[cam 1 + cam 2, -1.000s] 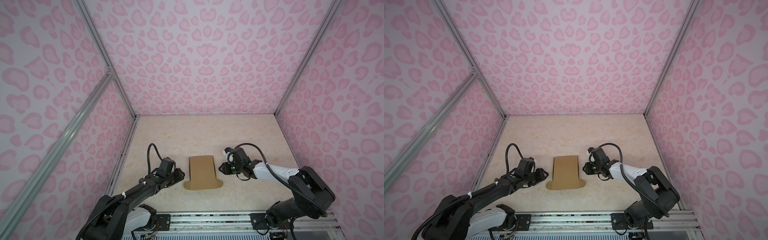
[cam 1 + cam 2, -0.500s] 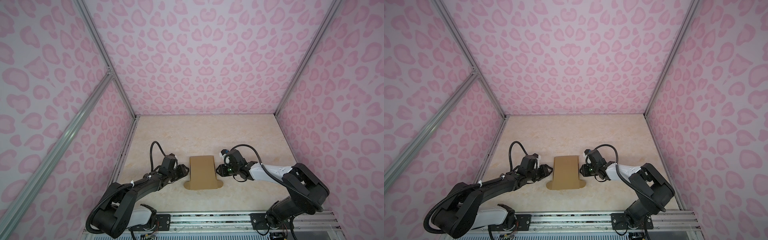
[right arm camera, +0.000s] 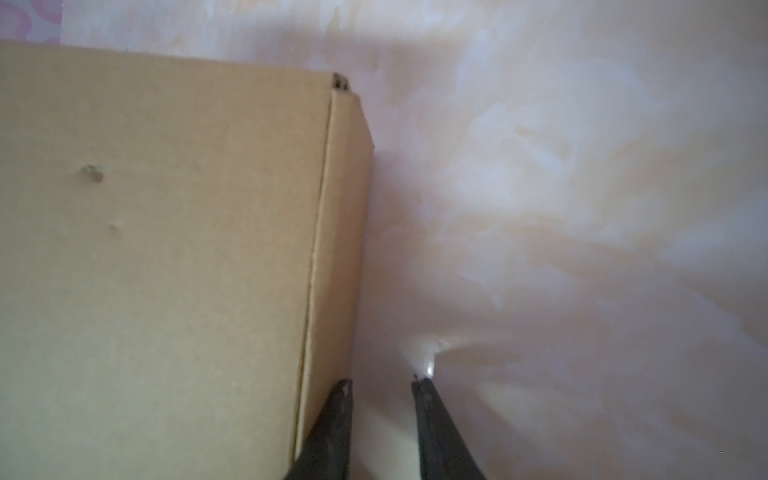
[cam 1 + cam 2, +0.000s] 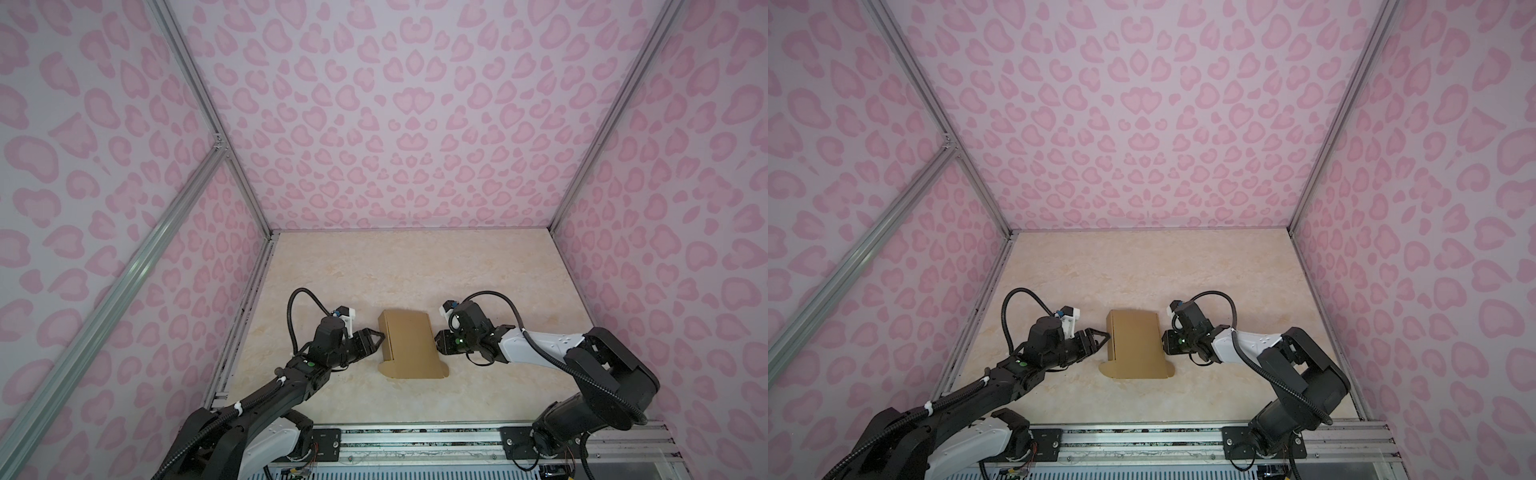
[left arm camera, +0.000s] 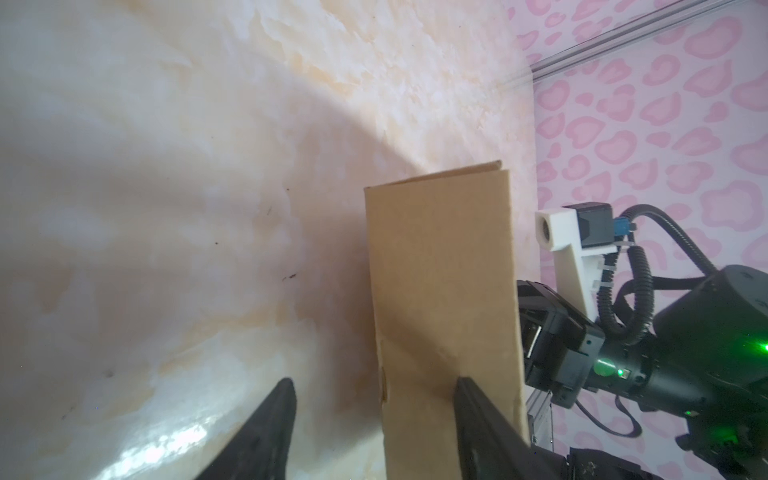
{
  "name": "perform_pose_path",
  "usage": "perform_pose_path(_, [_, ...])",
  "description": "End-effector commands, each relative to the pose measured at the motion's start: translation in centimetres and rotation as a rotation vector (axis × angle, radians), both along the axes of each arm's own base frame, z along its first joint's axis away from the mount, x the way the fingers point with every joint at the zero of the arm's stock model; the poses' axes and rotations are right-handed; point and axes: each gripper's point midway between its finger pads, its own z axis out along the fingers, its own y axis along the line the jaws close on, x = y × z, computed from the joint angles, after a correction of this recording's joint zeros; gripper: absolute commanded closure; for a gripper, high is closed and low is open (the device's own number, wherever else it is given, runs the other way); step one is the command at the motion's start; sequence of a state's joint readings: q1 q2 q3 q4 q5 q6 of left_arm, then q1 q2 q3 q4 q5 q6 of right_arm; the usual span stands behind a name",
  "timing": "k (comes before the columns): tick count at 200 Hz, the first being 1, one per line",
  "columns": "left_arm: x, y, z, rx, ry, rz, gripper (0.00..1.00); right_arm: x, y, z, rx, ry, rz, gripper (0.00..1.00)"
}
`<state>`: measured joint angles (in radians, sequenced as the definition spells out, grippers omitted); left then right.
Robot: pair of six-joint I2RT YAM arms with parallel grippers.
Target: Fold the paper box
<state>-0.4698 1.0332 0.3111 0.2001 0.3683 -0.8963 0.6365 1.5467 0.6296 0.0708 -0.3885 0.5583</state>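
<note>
The paper box [image 4: 409, 349] [image 4: 1136, 345] lies in the middle of the table as a brown, closed, shallow cardboard shape, with a rounded flap spread flat at its near end. My left gripper [image 4: 380, 343] [image 4: 1104, 341] [image 5: 374, 384] is open at the box's left side. One finger is in front of the side wall [image 5: 440, 291] and the other is over bare table. My right gripper [image 4: 438, 343] [image 4: 1165, 343] [image 3: 381, 384] sits low at the right side, its jaws a little apart and empty. One fingertip rests against the right wall [image 3: 340, 249].
The marbled beige table [image 4: 415, 270] is enclosed by pink patterned walls [image 4: 395, 124] on three sides. A metal rail [image 4: 415, 440] carrying both arm bases runs along the front edge.
My left gripper has moved right up to the box's left side and opened wider. My right gripper has moved in against the box's right side. The box has shifted a little right and tipped, its left side wall now showing.
</note>
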Motion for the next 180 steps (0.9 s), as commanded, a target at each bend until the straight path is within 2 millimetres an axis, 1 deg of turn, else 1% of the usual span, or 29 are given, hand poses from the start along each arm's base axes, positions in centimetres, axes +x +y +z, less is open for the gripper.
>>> perform_pose_path(1, [0.1, -0.7, 2.2, -0.075, -0.065, -0.015, 0.34, 0.3, 1.1, 1.1, 0.059, -0.032, 0.028, 0.71])
perform_pose_path(31, [-0.3, -1.3, 3.7, -0.127, -0.110, -0.027, 0.30, 0.1, 1.3, 1.1, 0.067, -0.031, 0.034, 0.71])
perform_pose_path(62, [-0.8, -2.3, 4.3, -0.171, -0.123, -0.041, 0.29, -0.2, 2.0, 1.4, 0.082, -0.041, 0.051, 0.71])
perform_pose_path(95, [-1.0, -2.5, 5.2, -0.211, -0.142, -0.033, 0.28, -0.6, 2.6, 1.1, 0.081, -0.033, 0.068, 0.71])
perform_pose_path(124, [-1.3, -2.6, 6.1, -0.241, -0.160, -0.025, 0.25, -0.8, 2.7, 0.7, 0.076, -0.025, 0.073, 0.71])
perform_pose_path(149, [-1.9, -3.1, 5.8, -0.252, -0.148, -0.044, 0.25, -0.8, 2.8, 0.7, 0.078, -0.029, 0.073, 0.72])
perform_pose_path(180, [-2.5, -3.5, 4.4, -0.225, -0.113, -0.067, 0.24, -0.8, 3.0, 0.7, 0.078, -0.027, 0.077, 0.72])
